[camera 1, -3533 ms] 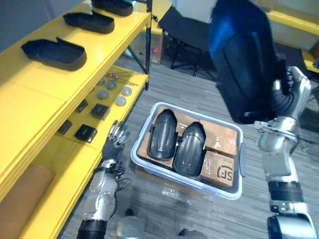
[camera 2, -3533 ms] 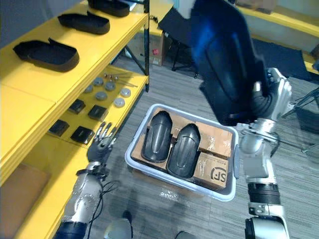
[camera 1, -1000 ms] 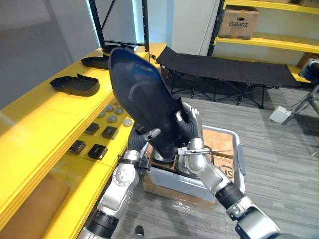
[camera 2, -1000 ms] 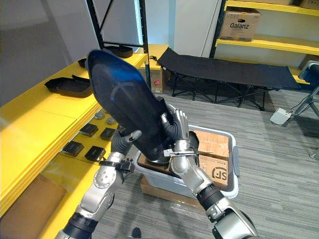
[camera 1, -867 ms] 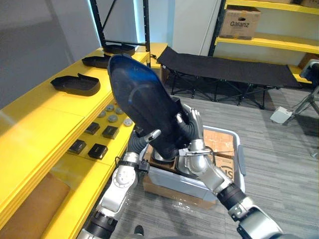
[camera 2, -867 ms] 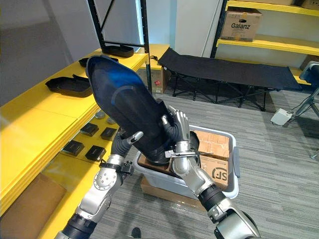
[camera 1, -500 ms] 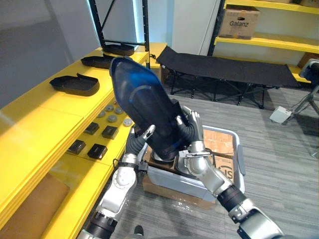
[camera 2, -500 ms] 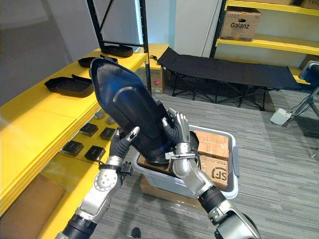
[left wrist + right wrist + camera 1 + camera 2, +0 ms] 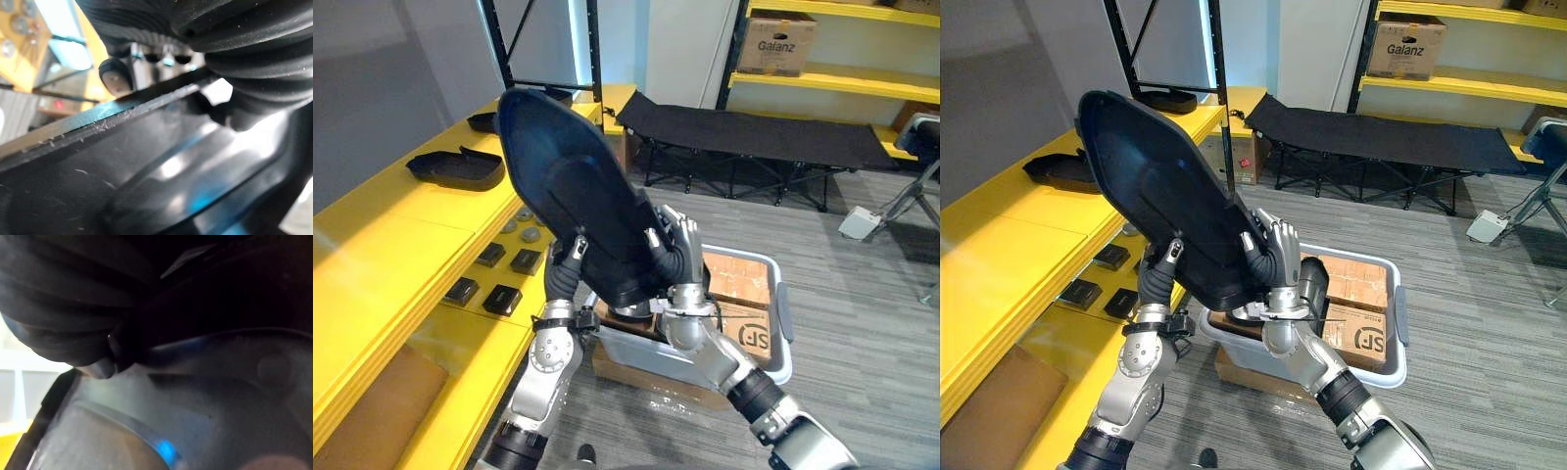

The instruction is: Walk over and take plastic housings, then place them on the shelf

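A large black plastic housing [image 9: 570,191] stands tilted in the air in front of me, its wide end up toward the yellow shelf [image 9: 382,264]. My left hand [image 9: 564,266] grips its lower edge from the left, thumb on one face [image 9: 115,78] and fingers on the other. My right hand [image 9: 672,253] is curled round the same lower end from the right. Three more black housings [image 9: 455,166] lie on the shelf top. Below the hands sits the grey bin [image 9: 781,328]; what lies in its left part is hidden by the held housing.
Cardboard boxes [image 9: 744,328] fill the bin's right side. Small black parts [image 9: 501,298] and round metal discs [image 9: 530,223] lie on the lower shelf level. A black shelf post [image 9: 591,54] rises behind, and a black folding cot [image 9: 754,137] stands on the grey floor beyond.
The housing has swung left toward the shelf, turning so its hollow side faces me. My left hand has closed on its lower edge.
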Robot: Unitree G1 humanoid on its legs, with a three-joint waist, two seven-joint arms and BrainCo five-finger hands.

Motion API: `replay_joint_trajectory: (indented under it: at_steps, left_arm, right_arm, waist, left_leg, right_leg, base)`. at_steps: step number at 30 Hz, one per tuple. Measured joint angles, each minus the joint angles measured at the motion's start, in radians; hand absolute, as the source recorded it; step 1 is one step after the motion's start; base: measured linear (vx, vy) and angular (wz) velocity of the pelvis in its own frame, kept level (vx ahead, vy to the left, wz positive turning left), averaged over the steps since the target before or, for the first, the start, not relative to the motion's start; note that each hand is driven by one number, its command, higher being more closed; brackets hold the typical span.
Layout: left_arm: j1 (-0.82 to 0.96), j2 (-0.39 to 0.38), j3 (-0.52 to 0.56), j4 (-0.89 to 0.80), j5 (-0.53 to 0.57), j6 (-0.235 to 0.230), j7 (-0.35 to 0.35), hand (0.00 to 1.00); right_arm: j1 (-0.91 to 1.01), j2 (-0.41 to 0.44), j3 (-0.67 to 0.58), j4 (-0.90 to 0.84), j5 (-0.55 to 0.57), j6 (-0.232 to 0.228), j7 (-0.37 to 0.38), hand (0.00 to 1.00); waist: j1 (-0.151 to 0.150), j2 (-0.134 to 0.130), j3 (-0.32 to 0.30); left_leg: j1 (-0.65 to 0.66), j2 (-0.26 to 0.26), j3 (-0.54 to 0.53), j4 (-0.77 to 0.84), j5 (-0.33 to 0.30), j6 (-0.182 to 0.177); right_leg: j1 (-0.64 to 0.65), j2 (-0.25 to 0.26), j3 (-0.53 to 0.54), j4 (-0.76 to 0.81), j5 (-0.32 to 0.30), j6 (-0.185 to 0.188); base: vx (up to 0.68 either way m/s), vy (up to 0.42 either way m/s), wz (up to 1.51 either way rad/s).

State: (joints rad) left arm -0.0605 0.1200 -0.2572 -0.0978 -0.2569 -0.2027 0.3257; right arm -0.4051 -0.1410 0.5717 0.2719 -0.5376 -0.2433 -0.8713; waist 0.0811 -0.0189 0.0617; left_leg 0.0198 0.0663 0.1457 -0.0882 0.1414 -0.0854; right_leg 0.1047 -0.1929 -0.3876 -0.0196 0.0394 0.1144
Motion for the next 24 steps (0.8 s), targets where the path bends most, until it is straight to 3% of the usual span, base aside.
replay_joint_trajectory:
  at_steps: [5,6,13,16,20,24]
  left_arm:
    - [0.011,-0.008,0.020,0.000,-0.136,-0.008,-0.089,1.00]
    - [0.016,-0.006,0.021,0.000,-0.153,-0.006,-0.100,1.00]
    - [0.024,0.003,0.022,0.006,-0.243,0.009,-0.098,1.00]
    - [0.024,-0.006,0.019,0.005,-0.233,0.009,-0.049,1.00]
    - [0.024,-0.021,0.020,0.005,-0.187,0.009,0.022,1.00]
    - [0.026,-0.050,0.052,0.006,-0.071,0.009,0.096,1.00]
  right_arm:
    - [0.001,0.000,0.000,-0.018,0.000,0.000,0.024,1.00]
    - [0.001,0.000,0.000,-0.018,0.002,0.000,0.033,0.00]
    - [0.011,0.000,0.000,-0.053,0.066,0.000,0.107,0.00]
    - [0.012,0.004,0.005,-0.055,0.102,-0.025,0.131,0.00]
    - [0.019,0.026,0.015,-0.067,0.131,-0.029,0.131,0.00]
    - [0.059,0.054,0.026,-0.120,0.153,-0.047,0.160,0.00]
  waist:
    - [-0.001,0.002,-0.001]
    - [-0.001,0.003,-0.002]
    - [-0.004,0.016,-0.010]
    - [-0.006,0.018,-0.011]
    - [-0.008,0.018,-0.011]
    - [-0.009,0.018,-0.011]
  left_leg:
    - [0.001,0.000,0.000,0.000,0.000,0.000]
    - [0.001,-0.001,0.000,0.000,0.000,0.000]
    - [0.001,-0.001,0.001,0.000,0.000,0.001]
    - [0.001,-0.001,0.001,0.000,0.001,0.001]
    - [0.001,-0.001,0.001,0.000,0.001,0.001]
    - [0.001,-0.002,0.001,0.000,0.001,0.001]
  right_leg:
    - [0.000,-0.001,0.000,0.002,0.000,0.000]
    - [-0.001,-0.001,0.001,0.002,0.000,-0.001]
    - [-0.001,-0.001,0.002,0.001,0.000,-0.001]
    - [-0.001,-0.002,0.002,0.001,0.000,-0.001]
    - [-0.001,-0.002,0.002,0.001,0.000,-0.001]
    - [-0.001,-0.002,0.002,0.001,0.000,-0.001]
  base:
    - [0.00,0.000,0.00]
    - [0.00,0.000,0.00]
    - [0.00,0.000,0.00]
    - [0.00,0.000,0.00]
    - [0.00,0.000,0.00]
    - [0.00,0.000,0.00]
